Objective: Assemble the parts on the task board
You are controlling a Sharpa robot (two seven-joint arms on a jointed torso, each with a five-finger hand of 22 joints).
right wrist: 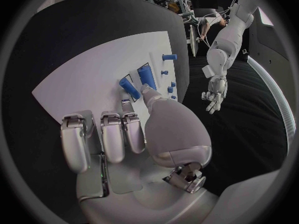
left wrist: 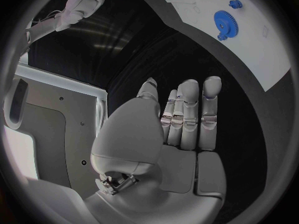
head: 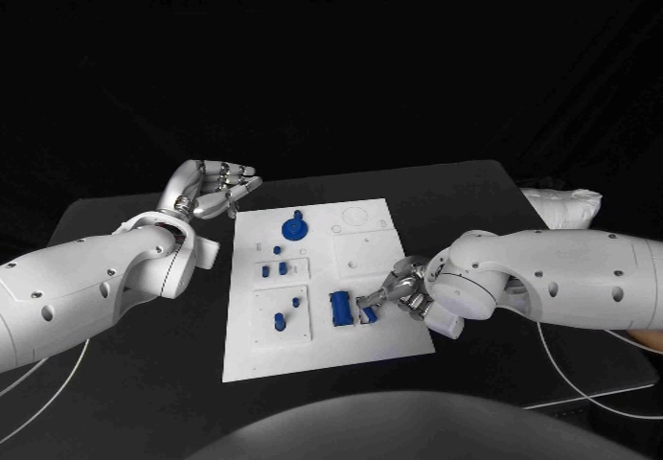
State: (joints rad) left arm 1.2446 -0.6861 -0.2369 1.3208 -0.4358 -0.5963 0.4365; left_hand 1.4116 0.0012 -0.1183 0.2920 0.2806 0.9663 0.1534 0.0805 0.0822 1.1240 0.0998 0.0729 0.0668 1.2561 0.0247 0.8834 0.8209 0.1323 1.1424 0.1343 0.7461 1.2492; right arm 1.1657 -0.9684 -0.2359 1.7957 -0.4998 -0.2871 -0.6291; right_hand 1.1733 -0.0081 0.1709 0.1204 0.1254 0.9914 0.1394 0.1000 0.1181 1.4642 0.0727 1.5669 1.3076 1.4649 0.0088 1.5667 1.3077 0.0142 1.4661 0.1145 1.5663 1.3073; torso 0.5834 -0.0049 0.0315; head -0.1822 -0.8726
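We see a black surface [head: 138,383] carrying the white task board [head: 373,335]; left robot hand [head: 210,189] released, right robot hand [head: 400,292] pinching a blue part [head: 369,313].

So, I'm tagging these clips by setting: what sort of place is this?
Most likely a robotics lab test bench. A white task board with blue parts, including a gear, lies on a black table against dark surroundings, and white arms with silver hands, left and right, work at it.

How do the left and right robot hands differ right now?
The left robot hand hovers off the task board, beside its far left corner, fingers apart, holding nothing. The right robot hand is over the board's right side, its fingers at a blue part. Both are silver on white arms.
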